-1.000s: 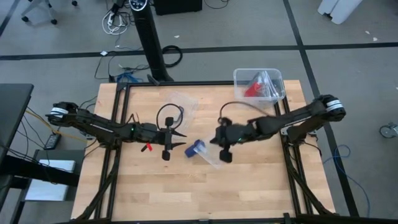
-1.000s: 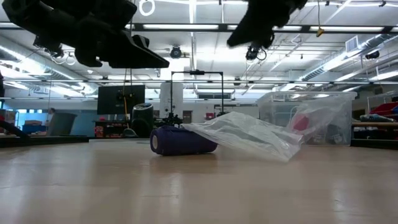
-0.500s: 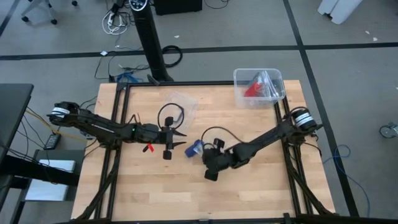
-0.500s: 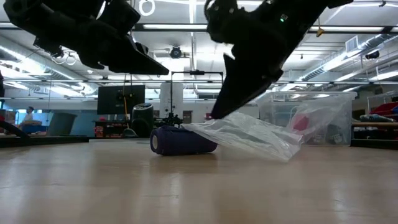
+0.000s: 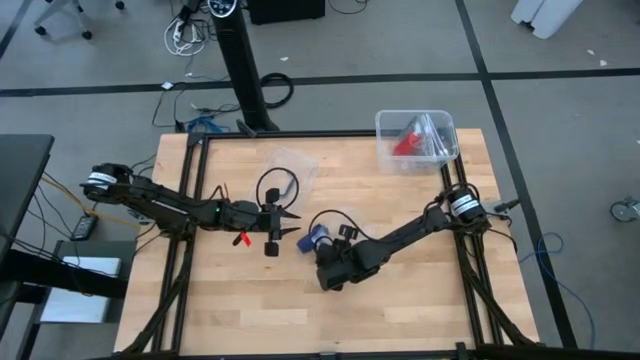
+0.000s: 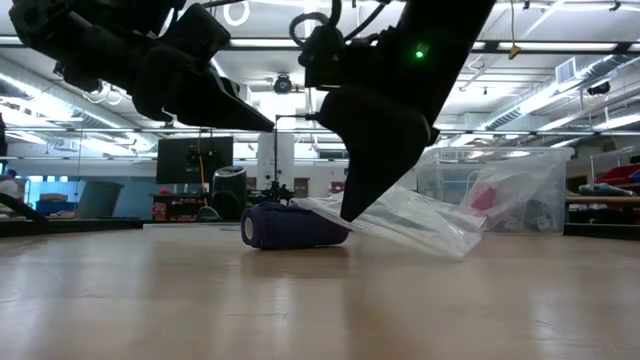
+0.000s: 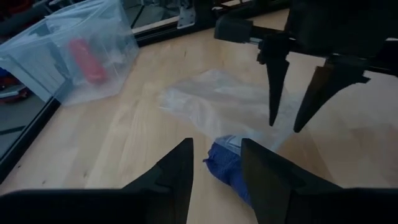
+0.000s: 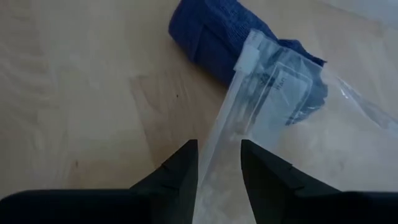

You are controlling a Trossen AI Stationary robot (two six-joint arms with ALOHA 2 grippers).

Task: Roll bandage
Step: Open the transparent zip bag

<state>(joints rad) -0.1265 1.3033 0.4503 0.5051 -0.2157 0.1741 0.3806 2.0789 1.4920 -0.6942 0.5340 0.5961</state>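
Bandage point(image 8: 214, 37) is already rolled, half inside a clear bag point(image 8: 267, 124). Right end effector point(image 8: 217, 163), partly open and empty, straddles the bag's edge; closing comes next. Left end effector point(image 7: 216, 163) hovers open, empty.

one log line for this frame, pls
bandage: rolled, on table, end inside clear bag | right pincer: open, low over bag edge | left pincer: open, hovering beside roll

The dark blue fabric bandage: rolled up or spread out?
Rolled up: the dark blue fabric bandage lies as a short cylinder, one end under the clear plastic bag.
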